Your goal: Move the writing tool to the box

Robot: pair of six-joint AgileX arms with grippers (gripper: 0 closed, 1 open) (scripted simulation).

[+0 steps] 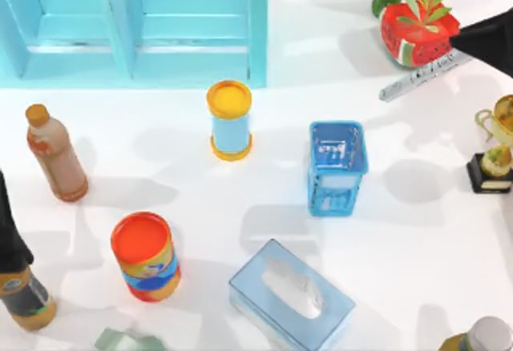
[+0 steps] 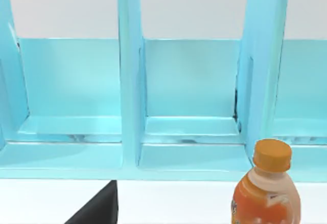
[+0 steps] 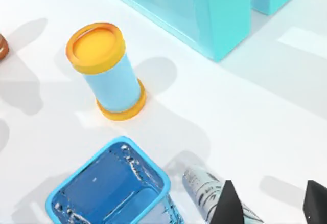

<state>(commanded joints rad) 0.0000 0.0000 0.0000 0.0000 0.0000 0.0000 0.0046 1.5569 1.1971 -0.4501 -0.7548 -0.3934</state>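
Observation:
The writing tool [image 1: 421, 74] is a slim grey-silver barrel slanting out from under my right gripper [image 1: 461, 44] at the table's back right, in front of a watermelon-pattern planter. Its cap end is hidden under the gripper. In the right wrist view the barrel [image 3: 202, 191] runs under one black finger [image 3: 227, 203], and the gripper [image 3: 271, 206] is open, not shut on it. The box [image 1: 337, 167], an open-topped blue bin, stands in front and to the left of the pen; its rim [image 3: 110, 150] lies close to the pen's free end. My left arm [image 1: 10, 235] is parked at the left edge.
A teal shelf [image 1: 136, 22] fills the back left. An orange-capped bottle [image 1: 56, 155], a blue can with a yellow lid [image 1: 230, 119], a red-lidded can [image 1: 146, 256] and a clear-blue tissue box [image 1: 290, 295] stand around the bin. The planter [image 1: 417, 30] and a trophy [image 1: 497, 147] are at right.

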